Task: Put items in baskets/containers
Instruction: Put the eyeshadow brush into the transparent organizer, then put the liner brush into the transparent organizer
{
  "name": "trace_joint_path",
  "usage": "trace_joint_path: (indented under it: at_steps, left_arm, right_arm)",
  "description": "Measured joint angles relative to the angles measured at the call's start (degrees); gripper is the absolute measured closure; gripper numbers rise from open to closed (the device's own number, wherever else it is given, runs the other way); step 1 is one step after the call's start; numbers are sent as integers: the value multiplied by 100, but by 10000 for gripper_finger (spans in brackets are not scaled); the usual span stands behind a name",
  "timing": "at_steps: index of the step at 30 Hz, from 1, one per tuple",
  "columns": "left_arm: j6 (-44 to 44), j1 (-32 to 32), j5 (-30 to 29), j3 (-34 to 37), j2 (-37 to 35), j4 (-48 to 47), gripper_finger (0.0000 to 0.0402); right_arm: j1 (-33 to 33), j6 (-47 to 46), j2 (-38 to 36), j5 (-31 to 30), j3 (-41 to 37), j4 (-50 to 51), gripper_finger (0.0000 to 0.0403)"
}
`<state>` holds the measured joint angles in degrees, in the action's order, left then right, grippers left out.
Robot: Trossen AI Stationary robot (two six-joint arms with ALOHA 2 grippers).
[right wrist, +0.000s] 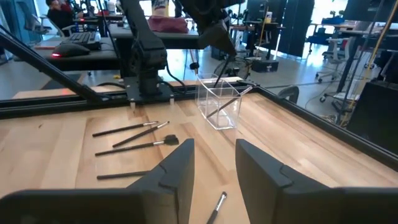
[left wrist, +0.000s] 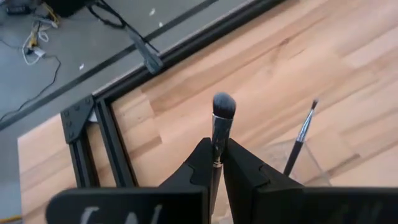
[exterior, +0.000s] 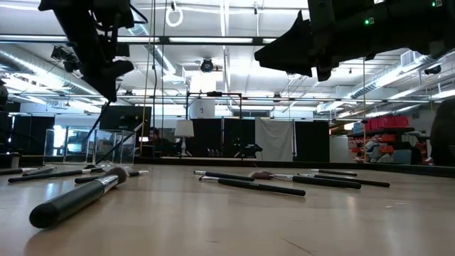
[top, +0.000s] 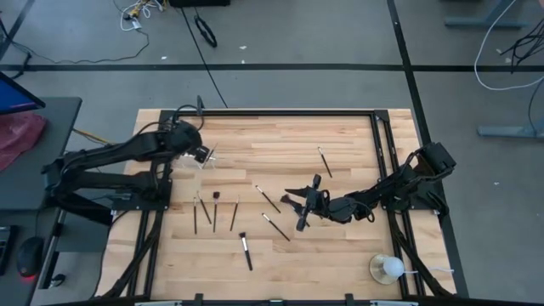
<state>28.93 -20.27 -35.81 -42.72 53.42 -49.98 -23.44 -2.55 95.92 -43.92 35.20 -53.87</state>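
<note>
My left gripper [left wrist: 217, 165] hangs over the clear plastic holder [right wrist: 219, 102] near the table's far left corner, shut on a dark makeup brush [left wrist: 222, 109]. One brush [left wrist: 300, 137] leans inside the holder, which stands on the wood [top: 189, 163]. My right gripper [top: 306, 208] is open above the middle of the table, touching nothing. Several brushes lie flat on the table: a group near the holder [top: 214, 211], two by my right gripper [top: 267, 198], one near the far rail [top: 324, 161], one toward the near edge [top: 246, 250]. My left gripper pinches the brush between its two fingers on the silver ferrule [left wrist: 216, 146], just behind the bristle head. The fingers come from above, pointing down, and lie across the brush. The bristle head [left wrist: 224, 104] sticks out past the fingertips, lifted clear above the holder's open top.
A white round object on a dish [top: 388, 269] sits near the table's near right corner. Black frame rails [top: 378, 144] border the wooden top. Bare wood lies between the brush groups and along the far side.
</note>
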Motion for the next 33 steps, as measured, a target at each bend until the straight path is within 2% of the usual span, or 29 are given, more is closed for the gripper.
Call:
trace_joint_path:
  at_steps: [8,21,25,33]
  left_arm:
    - [149,-20,306,1,641,-218,374]
    - [84,-20,297,2,1466,-154,370]
    - [42,-20,259,2,1532,-116,350]
    - [-12,-20,245,2,1533,-104,280]
  right_arm:
    - [-1,0,0,0,0,52,282]
    - [-2,0,0,0,0,85,282]
    - [-2,0,0,0,0,83,282]
    - [-2,0,0,0,0,83,282]
